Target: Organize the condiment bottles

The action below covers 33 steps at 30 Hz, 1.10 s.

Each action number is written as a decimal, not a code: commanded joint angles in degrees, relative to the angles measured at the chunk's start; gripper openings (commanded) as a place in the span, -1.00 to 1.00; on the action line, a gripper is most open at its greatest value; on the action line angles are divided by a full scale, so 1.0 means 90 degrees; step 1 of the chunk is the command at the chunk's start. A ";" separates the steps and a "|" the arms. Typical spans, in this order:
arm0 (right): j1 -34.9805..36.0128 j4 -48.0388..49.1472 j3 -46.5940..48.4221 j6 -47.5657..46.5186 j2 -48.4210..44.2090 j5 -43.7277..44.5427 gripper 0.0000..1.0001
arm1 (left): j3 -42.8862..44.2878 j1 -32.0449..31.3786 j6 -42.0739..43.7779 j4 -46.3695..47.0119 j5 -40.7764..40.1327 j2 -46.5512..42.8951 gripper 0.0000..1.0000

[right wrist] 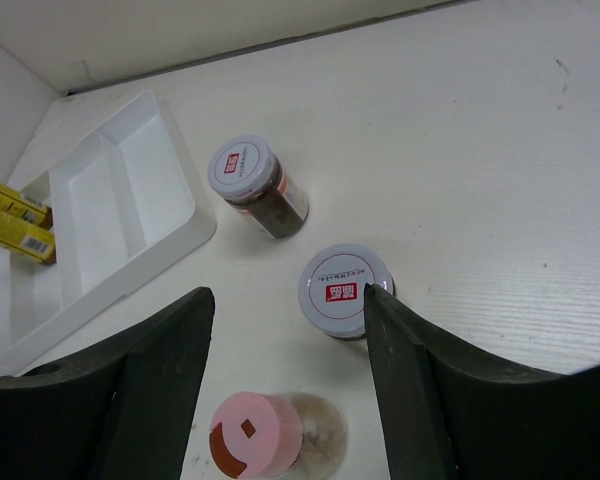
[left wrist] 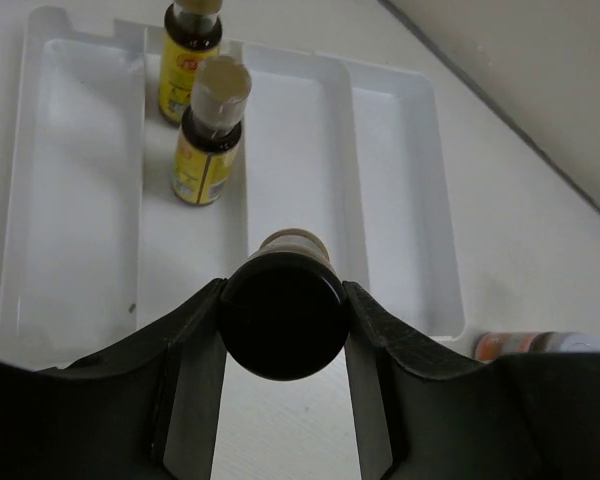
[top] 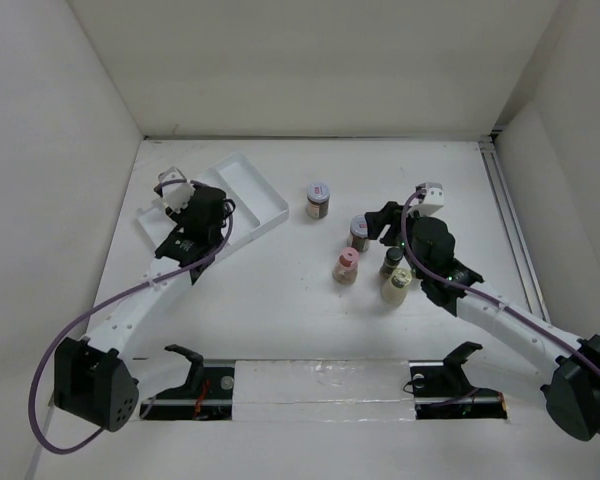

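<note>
- left claw [left wrist: 282, 335] is clamping tight on a small dark round bottle [left wrist: 280, 315], right at the near end of the white divided plastic tray [left wrist: 400, 180]
- two yellow-labelled bottles [left wrist: 202, 160] are standing in one tray compartment
- right claw [right wrist: 285, 300] is hanging open over a silvery-lidded brown jar [right wrist: 345, 290] on the worktop [right wrist: 500, 150]

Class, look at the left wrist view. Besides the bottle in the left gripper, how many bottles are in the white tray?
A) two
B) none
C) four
A: the near yellow-labelled bottle and the far one sit in one compartment of the tray, while the left gripper is shut on a third bottle.
</note>
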 commanded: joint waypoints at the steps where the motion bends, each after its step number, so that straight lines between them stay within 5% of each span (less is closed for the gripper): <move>1: 0.0065 0.0210 0.0286 -0.0060 -0.0059 -0.0085 0.35 | -0.0316 0.0042 -0.0381 -0.0074 -0.0275 0.0209 -0.38; 6: 0.0065 0.0278 0.0286 -0.0001 -0.0059 -0.0085 0.35 | -0.0432 0.0216 -0.0685 -0.0337 -0.0607 0.0415 -0.38; 11: 0.0065 0.0278 0.0227 -0.0001 -0.0059 -0.0027 0.35 | -0.0824 0.0988 -0.0616 0.0149 0.0163 0.0415 -0.38; 22: 0.0065 0.0278 0.0227 -0.0001 -0.0059 -0.0027 0.35 | -0.0511 0.0989 -0.0480 -0.0094 0.0204 0.1449 -0.30; 33: 0.0065 0.0278 0.0227 -0.0001 -0.0059 -0.0027 0.35 | -0.0033 0.0805 -0.0236 -0.0026 0.0312 0.1315 0.37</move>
